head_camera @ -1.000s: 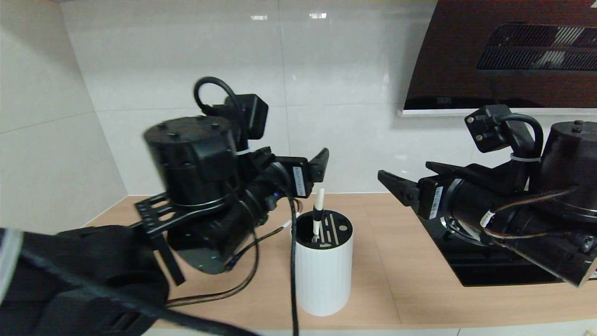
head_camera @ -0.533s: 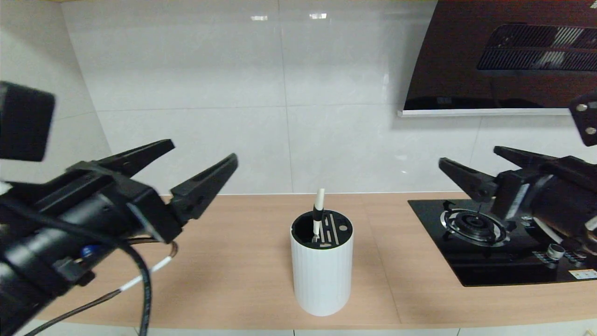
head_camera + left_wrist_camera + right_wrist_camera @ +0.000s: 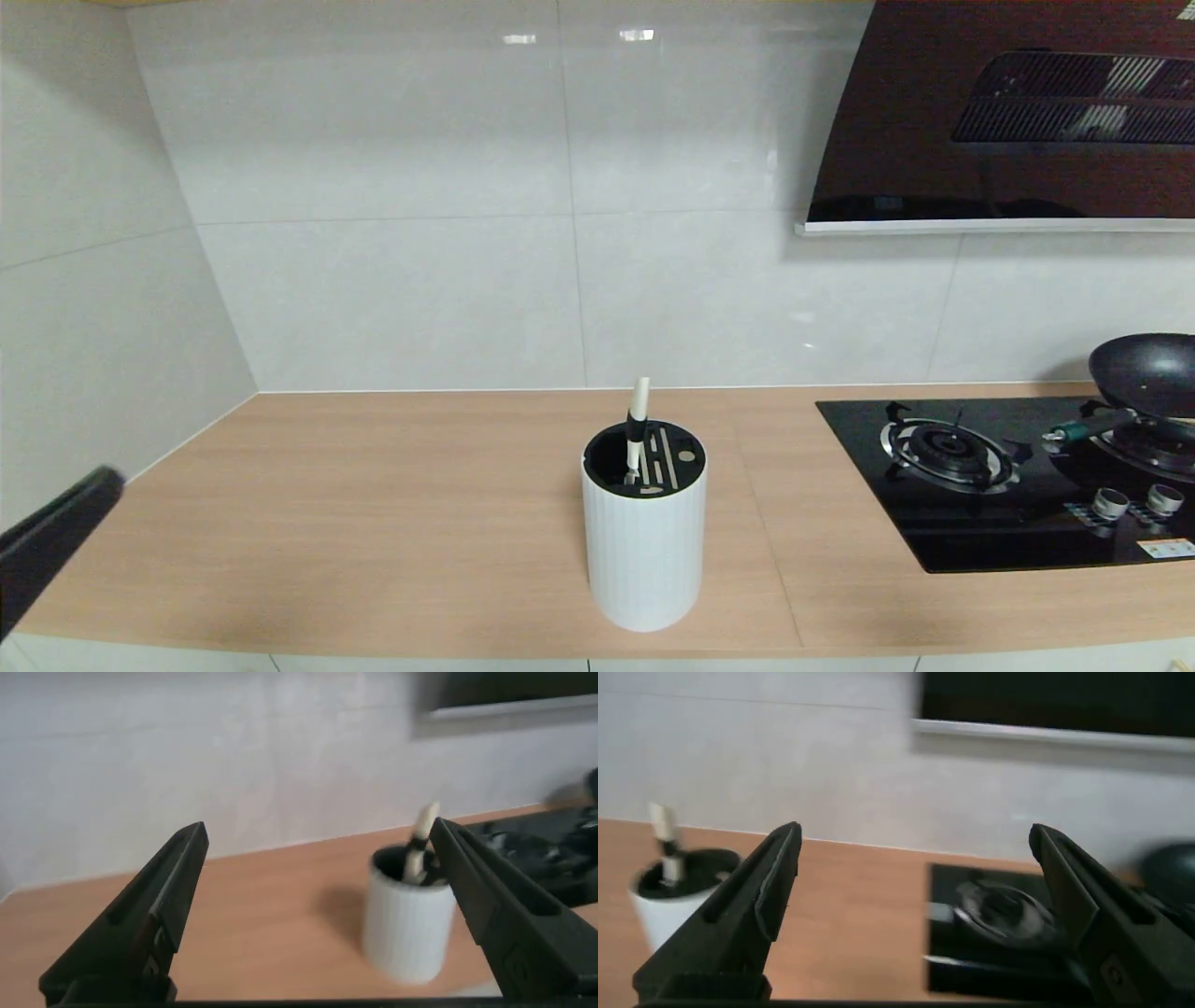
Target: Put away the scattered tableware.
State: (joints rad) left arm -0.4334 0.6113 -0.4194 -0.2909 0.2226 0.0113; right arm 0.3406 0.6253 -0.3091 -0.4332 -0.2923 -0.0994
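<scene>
Passing room over the counter (image 3: 373, 523) left of the white holder (image 3: 644, 551), stove (image 3: 980, 495) and wok (image 3: 1144, 373) to its right.

Utensil (image 3: 638, 418) stands in holder (image 3: 644, 551) on counter (image 3: 373, 523).

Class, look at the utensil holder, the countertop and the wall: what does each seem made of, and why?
The utensil holder: plastic or ceramic, matte white, finely ribbed. The countertop: wood or wood-look laminate, pale brown grain, satin. The wall: likely glazed tile, glossy, with joint lines and light reflections.
</scene>
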